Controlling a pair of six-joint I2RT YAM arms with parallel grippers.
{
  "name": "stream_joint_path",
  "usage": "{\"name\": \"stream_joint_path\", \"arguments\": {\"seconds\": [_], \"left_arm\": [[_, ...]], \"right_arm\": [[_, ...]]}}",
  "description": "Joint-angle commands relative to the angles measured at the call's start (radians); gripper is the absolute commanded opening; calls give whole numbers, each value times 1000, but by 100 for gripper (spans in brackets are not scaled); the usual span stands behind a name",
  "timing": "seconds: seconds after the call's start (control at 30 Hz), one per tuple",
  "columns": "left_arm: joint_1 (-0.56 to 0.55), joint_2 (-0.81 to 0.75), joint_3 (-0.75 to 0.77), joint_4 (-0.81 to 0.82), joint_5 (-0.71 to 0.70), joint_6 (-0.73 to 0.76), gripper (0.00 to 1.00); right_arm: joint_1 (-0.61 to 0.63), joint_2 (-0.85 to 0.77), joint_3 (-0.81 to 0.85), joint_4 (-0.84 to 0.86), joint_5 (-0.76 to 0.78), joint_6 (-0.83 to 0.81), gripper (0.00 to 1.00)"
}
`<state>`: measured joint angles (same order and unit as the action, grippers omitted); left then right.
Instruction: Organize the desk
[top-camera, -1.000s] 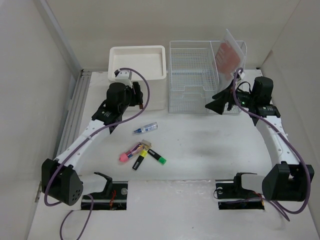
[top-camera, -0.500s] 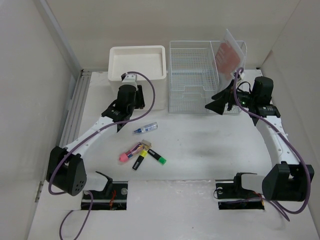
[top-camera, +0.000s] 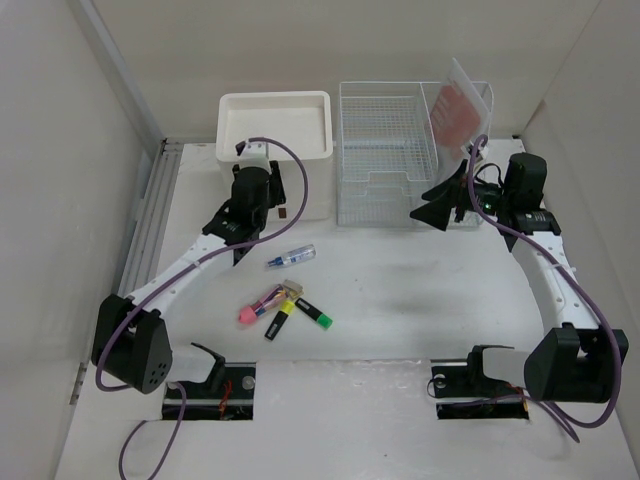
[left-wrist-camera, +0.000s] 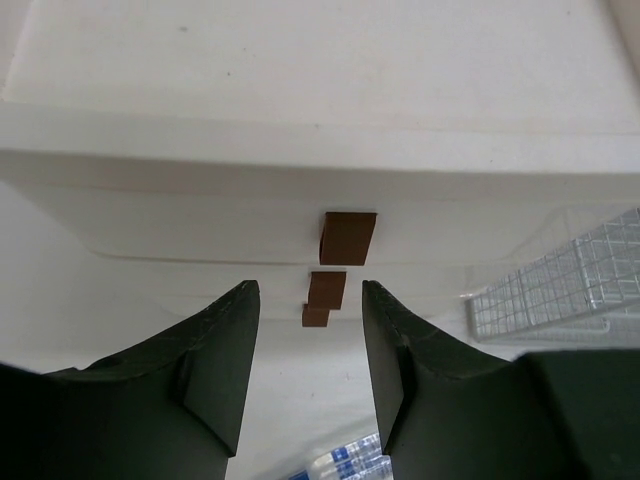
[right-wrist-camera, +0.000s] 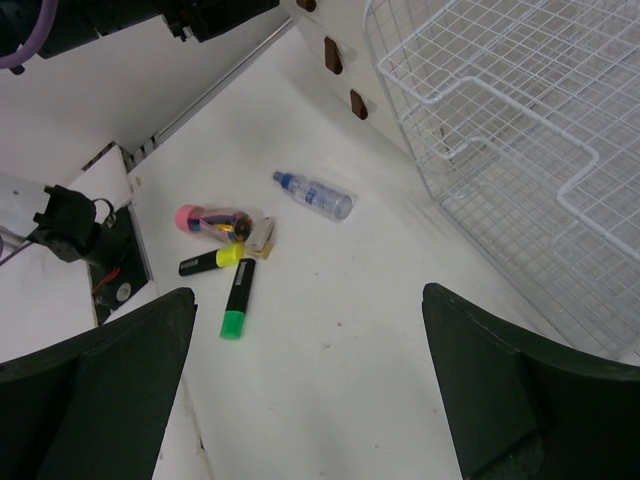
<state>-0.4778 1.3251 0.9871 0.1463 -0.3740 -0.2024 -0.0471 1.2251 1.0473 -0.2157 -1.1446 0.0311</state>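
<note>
The desk (top-camera: 400, 290) is a wide white tabletop. On it lie a small clear bottle with a blue label (top-camera: 291, 257), a pink-capped tube (top-camera: 262, 303), a yellow highlighter (top-camera: 278, 320) and a green highlighter (top-camera: 314, 313). My left gripper (top-camera: 279, 206) is open and empty, just in front of the white drawer unit (top-camera: 274, 97). In the left wrist view the gripper (left-wrist-camera: 308, 290) faces its brown handles (left-wrist-camera: 348, 236). My right gripper (top-camera: 426, 203) is wide open and empty in front of the wire rack (top-camera: 385, 150). In the right wrist view the gripper (right-wrist-camera: 308, 300) hangs above bare desk (right-wrist-camera: 380, 330).
The wire-mesh rack stands at the back right and holds a tilted sheet with a pink print (top-camera: 460, 110). The right wrist view shows the bottle (right-wrist-camera: 314, 194), the pink tube (right-wrist-camera: 212, 220), both highlighters (right-wrist-camera: 237, 300) and the rack (right-wrist-camera: 520, 110). Beige walls enclose the desk.
My left arm has moved only slightly at the drawer unit's front, with its gripper open. The right arm and the loose items have not moved.
</note>
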Motion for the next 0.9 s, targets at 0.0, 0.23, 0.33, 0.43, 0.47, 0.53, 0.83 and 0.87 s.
{"name": "stream_joint_path", "arguments": {"seconds": [0.0, 0.23, 0.33, 0.43, 0.47, 0.53, 0.83, 0.87], "left_arm": [[-7, -38, -27, 99, -28, 20, 42], [-7, -20, -18, 110, -28, 20, 42], [-7, -10, -18, 110, -19, 20, 42], [-7, 8, -7, 110, -9, 20, 42], [-7, 8, -7, 110, -9, 20, 42], [-7, 28, 4, 110, -9, 20, 42], [-7, 69, 33, 119, 0, 20, 41], [-7, 69, 33, 119, 0, 20, 41]], "right_arm": [[-4, -12, 0, 53, -40, -2, 100], [-4, -3, 0, 53, -40, -2, 100], [-4, -3, 0, 53, -40, -2, 100], [-4, -3, 0, 53, -40, -2, 100], [-4, -3, 0, 53, -40, -2, 100], [-4, -3, 0, 53, -40, -2, 100], [-4, -3, 0, 53, -40, 7, 100], [-4, -3, 0, 53, -40, 7, 100]]}}
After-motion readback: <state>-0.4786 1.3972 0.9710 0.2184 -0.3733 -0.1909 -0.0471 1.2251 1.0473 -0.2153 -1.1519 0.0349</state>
